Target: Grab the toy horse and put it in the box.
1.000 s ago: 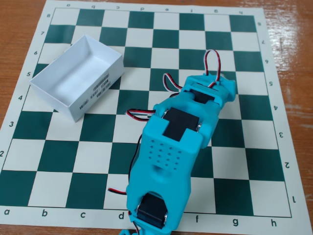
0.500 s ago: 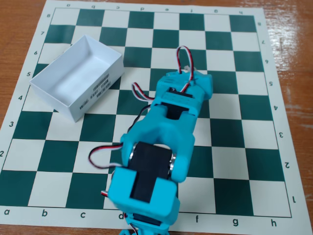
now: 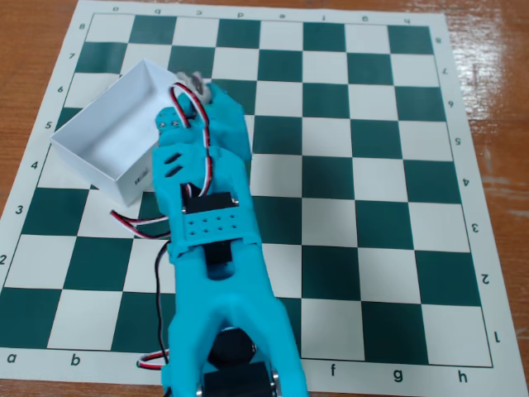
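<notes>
The cyan arm reaches from the bottom edge up the board in the fixed view. My gripper [image 3: 201, 88] is at its far end, just right of the box's right corner. A small pale grey-beige piece, the toy horse [image 3: 197, 80], shows at the fingertips, and the fingers look closed on it. The box [image 3: 92, 162] is white, shallow and open, and sits askew on the left part of the board with black print on its near right wall. Its inside looks empty. The arm hides part of the box's right wall.
A green and white chessboard mat [image 3: 372, 165] covers the wooden table [image 3: 496, 83]. Red, black and white cables [image 3: 136, 225] loop off the arm's left side near the box's front corner.
</notes>
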